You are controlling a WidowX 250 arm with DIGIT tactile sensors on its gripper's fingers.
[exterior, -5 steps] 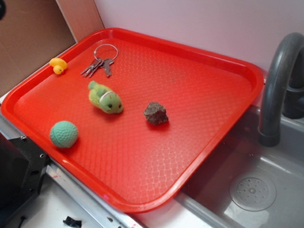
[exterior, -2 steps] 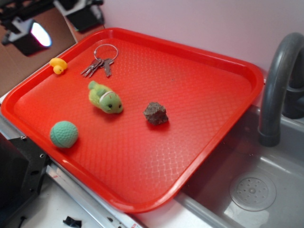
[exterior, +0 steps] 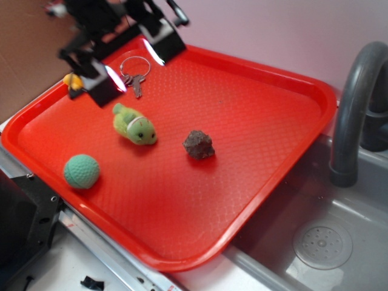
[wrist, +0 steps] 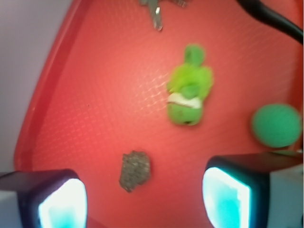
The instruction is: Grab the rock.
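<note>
Exterior view: red tray point(exterior: 260, 79) sits beside a grey sink point(exterior: 315, 242) w/ dark faucet point(exterior: 357, 97) at approx. 3 o'clock. The rock point(exterior: 199, 145), a dark brown-grey angular lump, lies near tray centre, resting on the tray floor, clear of all other items. Green plush toy point(exterior: 134, 124) lies at approx. 9 o'clock from the rock, close but not touching. Teal-green ball point(exterior: 81, 171) sits at approx. 8 o'clock from the rock, near the tray's lower-left rim. Key ring w/ keys point(exterior: 134, 74) lies at approx. 11 o'clock, near the far rim. Yellow duck point(exterior: 73, 80), partly hidden behind the arm, is at the tray's left rim.

Gripper point(exterior: 130, 60) hangs above the tray's upper-left corner, over the keys area, motion-blurred. Jaws stand wide apart, nothing between them; both pads well separated and not touching any item. Gripper is well apart from the rock, at approx. 10–11 o'clock from it.

Wrist view: both fingertips point(wrist: 61, 202) appear at the lower frame edge. Rock point(wrist: 135, 170) is between them, nearer the left one, on the tray below. Plush toy point(wrist: 189, 90) at approx. 1 o'clock from the rock; ball point(wrist: 277, 125) at approx. 2–3 o'clock. Img blurred.
</note>
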